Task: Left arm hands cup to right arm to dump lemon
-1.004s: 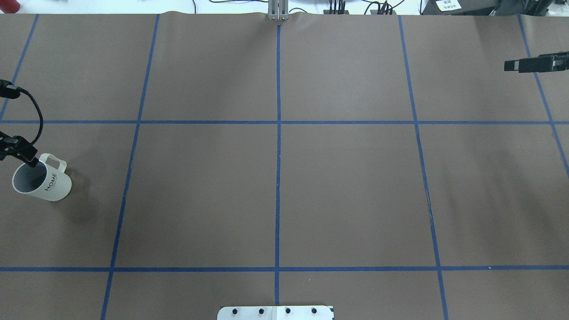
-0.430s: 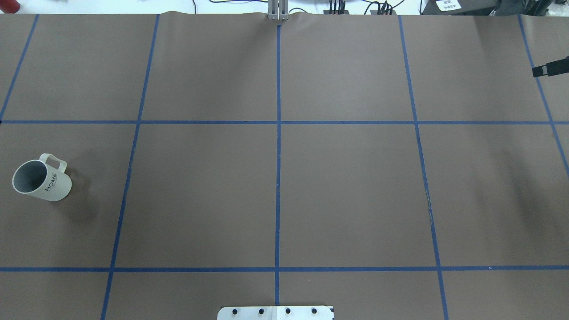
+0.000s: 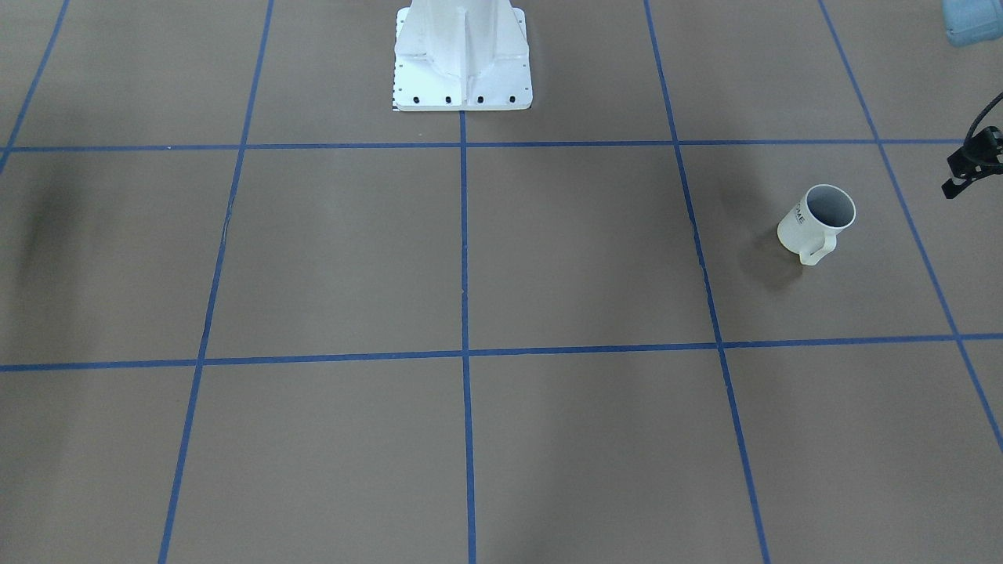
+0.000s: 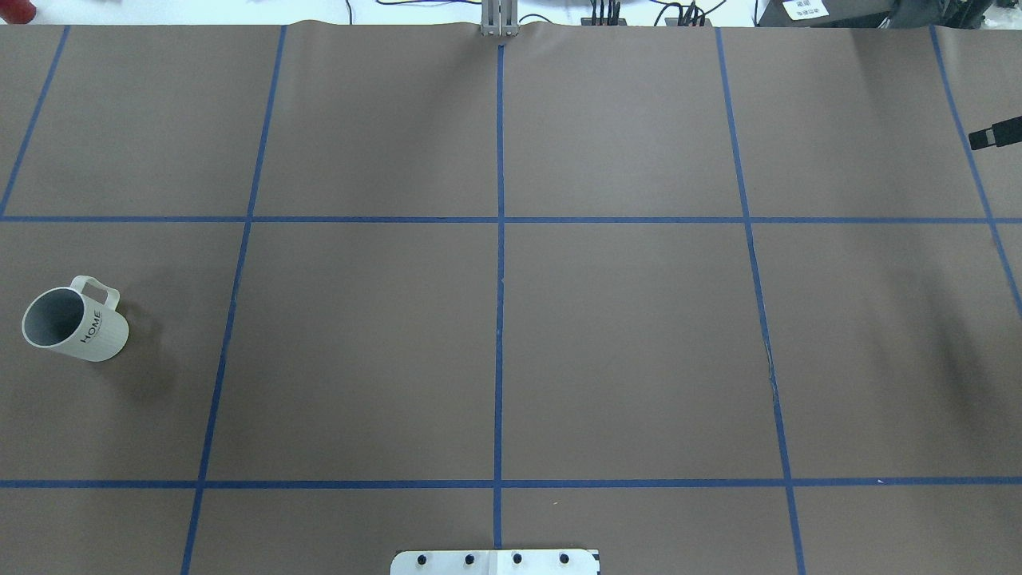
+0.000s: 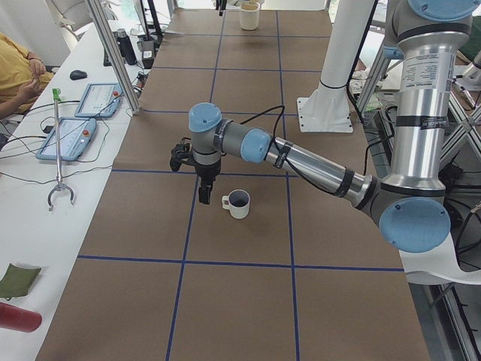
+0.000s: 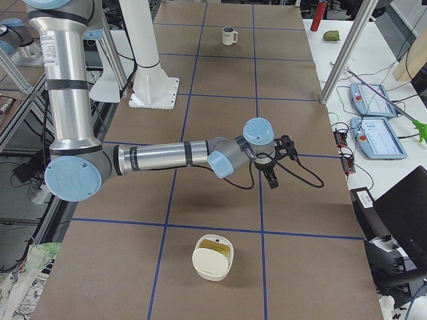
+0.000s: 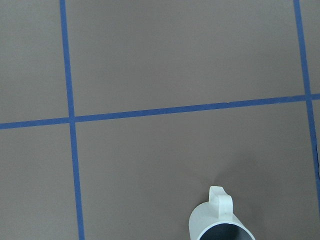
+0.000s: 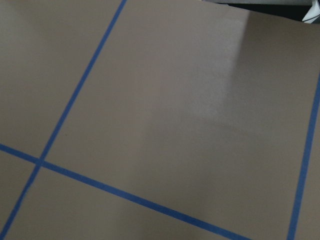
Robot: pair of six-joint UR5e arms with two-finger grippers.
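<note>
The white "HOME" cup (image 4: 76, 323) stands upright on the table's left side, handle toward the far side. Its grey inside looks empty. It also shows in the front view (image 3: 815, 221), the left side view (image 5: 238, 203) and the left wrist view (image 7: 220, 225). My left gripper (image 5: 204, 195) hangs well above the cup and off to its side, apart from it. Only its black edge (image 3: 968, 164) shows in the front view, so I cannot tell its state. My right gripper (image 6: 270, 179) hovers over the table's right end. Only its tip (image 4: 994, 134) shows overhead, state unclear. No lemon slice is clearly visible.
A cream rounded container (image 6: 213, 259) with something yellowish inside sits on the table's right end, near the right arm. The white base plate (image 3: 462, 70) stands at the robot's side. Blue tape lines grid the brown table (image 4: 623, 335). Tablets (image 5: 75, 120) lie on a side bench.
My left gripper has drawn back from the cup's rim and left the overhead view. The right gripper has pulled toward the right edge. The cup has not moved.
</note>
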